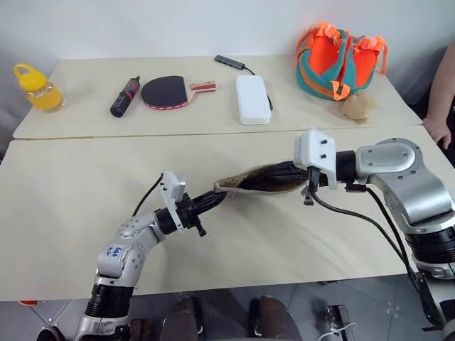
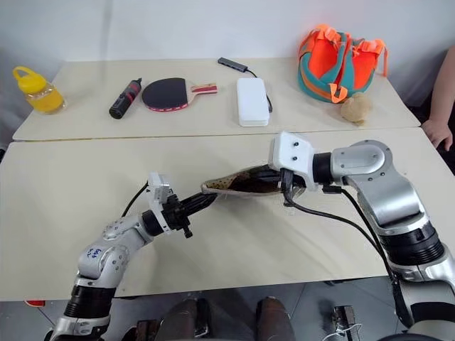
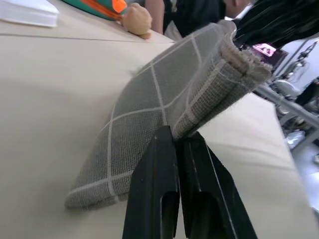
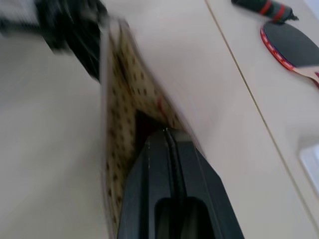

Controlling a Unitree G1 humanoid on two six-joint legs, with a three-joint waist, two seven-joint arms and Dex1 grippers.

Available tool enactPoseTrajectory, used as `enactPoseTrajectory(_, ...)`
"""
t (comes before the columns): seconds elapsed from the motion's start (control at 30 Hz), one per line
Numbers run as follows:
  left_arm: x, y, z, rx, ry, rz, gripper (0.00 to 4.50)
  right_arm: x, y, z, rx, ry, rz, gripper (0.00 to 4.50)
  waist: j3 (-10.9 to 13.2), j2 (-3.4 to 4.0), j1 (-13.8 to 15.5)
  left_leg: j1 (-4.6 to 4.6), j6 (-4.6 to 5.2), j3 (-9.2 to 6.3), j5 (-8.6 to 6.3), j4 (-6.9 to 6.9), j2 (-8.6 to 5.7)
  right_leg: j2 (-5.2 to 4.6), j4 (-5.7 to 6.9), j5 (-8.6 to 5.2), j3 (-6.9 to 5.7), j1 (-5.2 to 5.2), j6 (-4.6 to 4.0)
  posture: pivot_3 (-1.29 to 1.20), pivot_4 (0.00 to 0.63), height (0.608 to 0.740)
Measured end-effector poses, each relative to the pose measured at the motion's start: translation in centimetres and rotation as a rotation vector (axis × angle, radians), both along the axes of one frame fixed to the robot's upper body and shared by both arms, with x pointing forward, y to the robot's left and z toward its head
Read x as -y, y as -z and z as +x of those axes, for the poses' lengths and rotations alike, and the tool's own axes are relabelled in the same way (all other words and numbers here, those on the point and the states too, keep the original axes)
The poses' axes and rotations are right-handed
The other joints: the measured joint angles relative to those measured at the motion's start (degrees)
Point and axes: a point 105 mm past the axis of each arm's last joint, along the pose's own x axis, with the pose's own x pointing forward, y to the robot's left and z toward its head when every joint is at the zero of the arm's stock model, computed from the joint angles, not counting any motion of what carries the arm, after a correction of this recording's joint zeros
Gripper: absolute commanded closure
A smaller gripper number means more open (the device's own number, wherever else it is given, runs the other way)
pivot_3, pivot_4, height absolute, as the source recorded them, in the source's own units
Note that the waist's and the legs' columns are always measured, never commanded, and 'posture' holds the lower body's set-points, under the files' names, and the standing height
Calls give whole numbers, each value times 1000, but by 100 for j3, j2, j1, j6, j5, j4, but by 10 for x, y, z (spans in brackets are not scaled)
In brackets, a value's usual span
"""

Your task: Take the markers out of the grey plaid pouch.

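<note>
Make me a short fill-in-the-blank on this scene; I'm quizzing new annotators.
1. The left hand is shut on the ____ end of the grey plaid pouch.
2. The right hand reaches ____ the pouch.
3. The pouch's lining is beige with dark ____.

Missing words: left; inside; dots

right fingers (image 4: 167, 149) – tips hidden in grey plaid pouch (image 3: 149, 114) | markers – unseen
</note>
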Motion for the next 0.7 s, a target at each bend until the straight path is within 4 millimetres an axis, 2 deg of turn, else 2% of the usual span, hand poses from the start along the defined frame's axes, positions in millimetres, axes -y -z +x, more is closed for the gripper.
enactPoseTrajectory(0.17, 11, -10, -13, -101, 111, -63, 4500, 10, 11, -1, -20, -15, -130, 4443, 0, -1, 4, -1, 0, -1, 0, -1, 0, 0, -1, 0, 1, 0, 0, 0, 150, 740)
enactPoseTrajectory(0.33, 16, -24, -22, -152, 182, -131, 4500, 16, -6, -7, -57, -33, -208, 4443, 0, 0, -20, 4, -1, -3, 0, -1, 3, 4, 0, 0, 1, 4, 0, 0, 150, 740)
enactPoseTrajectory(0.43, 16, -19, -21, -158, 170, -119, 4500, 13, 3, -7, -90, -42, -265, 4443, 0, 0, -16, 5, -1, -3, 1, 0, 1, 3, -2, 0, 1, 5, -1, 0, 150, 740)
enactPoseTrajectory(0.5, 14, -7, -18, -172, 144, -74, 4500, 9, 13, -3, -107, -43, -279, 4443, 0, 0, -15, 4, -1, -2, 1, 1, 1, 3, -4, 0, 1, 5, 0, 0, 150, 740)
enactPoseTrajectory(0.57, 14, 2, -20, -182, 134, -48, 4500, 9, 25, 3, -100, -27, -320, 4443, 0, 0, -5, 1, -1, 0, 1, 1, 0, 2, -3, 0, 1, 1, 0, 0, 150, 740)
enactPoseTrajectory(0.7, 11, 8, -14, -160, 96, -59, 4500, 4, 36, 12, -53, -18, -353, 4443, 0, -1, -6, 3, -1, -1, 1, 4, 1, 3, -4, 0, -1, 6, 0, 0, 150, 740)
